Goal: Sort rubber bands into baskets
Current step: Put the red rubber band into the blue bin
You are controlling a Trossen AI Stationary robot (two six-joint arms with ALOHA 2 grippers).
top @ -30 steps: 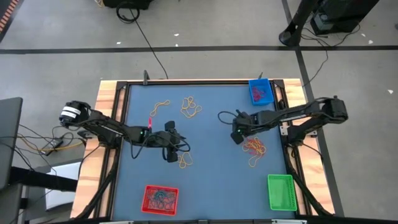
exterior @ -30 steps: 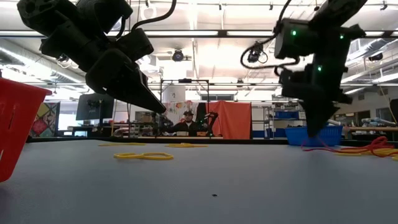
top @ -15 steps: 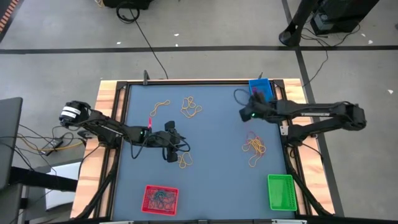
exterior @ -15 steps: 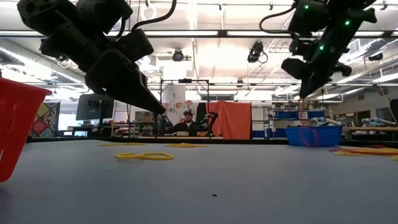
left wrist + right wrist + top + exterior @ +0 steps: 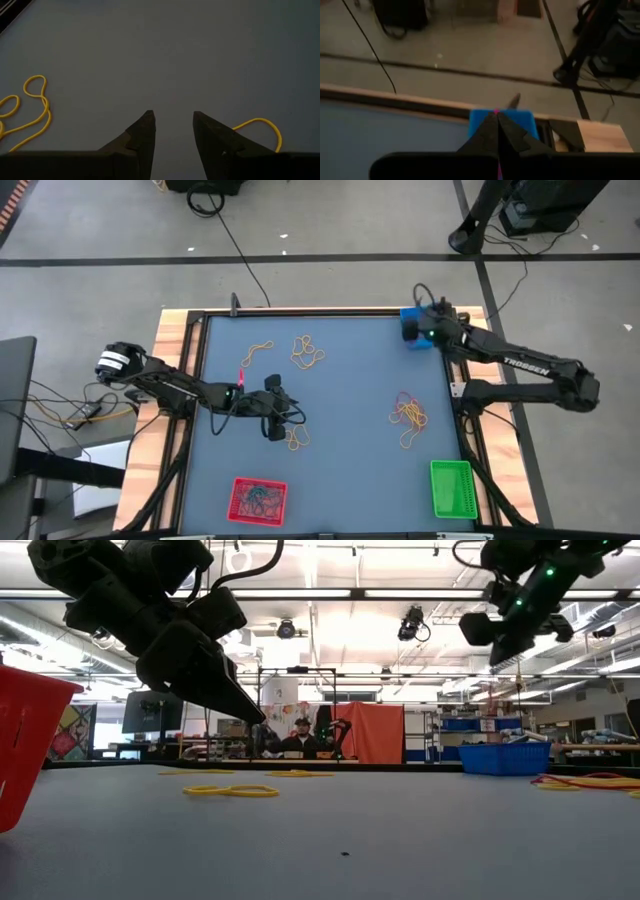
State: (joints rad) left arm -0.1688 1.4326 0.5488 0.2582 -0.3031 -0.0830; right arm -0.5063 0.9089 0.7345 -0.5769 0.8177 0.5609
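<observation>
My right gripper (image 5: 413, 328) hangs above the blue basket (image 5: 408, 341) at the table's far right corner, shut on a pink rubber band (image 5: 496, 113). The basket also shows in the low view (image 5: 505, 758). My left gripper (image 5: 174, 127) is open and empty, low over the table's middle left (image 5: 283, 420), beside yellow rubber bands (image 5: 298, 440). A heap of orange, red and yellow bands (image 5: 408, 416) lies on the table at the right. More yellow bands (image 5: 307, 352) lie at the far middle. The red basket (image 5: 258, 500) and green basket (image 5: 450, 487) stand at the near edge. My right gripper pinches the pink band between its shut fingertips; only a small bit of pink (image 5: 496, 113) shows at the tips. The fingers slant down toward the table's far edge, over the blue basket. The band is lifted clear of the table.
A yellow band (image 5: 259, 350) lies at the far left of the mat. The wooden table frame (image 5: 175, 330) borders the mat. Black cables run on the floor beyond the far edge. A person sits far off in the room in the low view (image 5: 302, 738).
My right gripper has risen from the heap of bands at the right and gone toward the table's far right corner, ending above the blue basket. A red-pink band went with it, lifted clear of the heap.
</observation>
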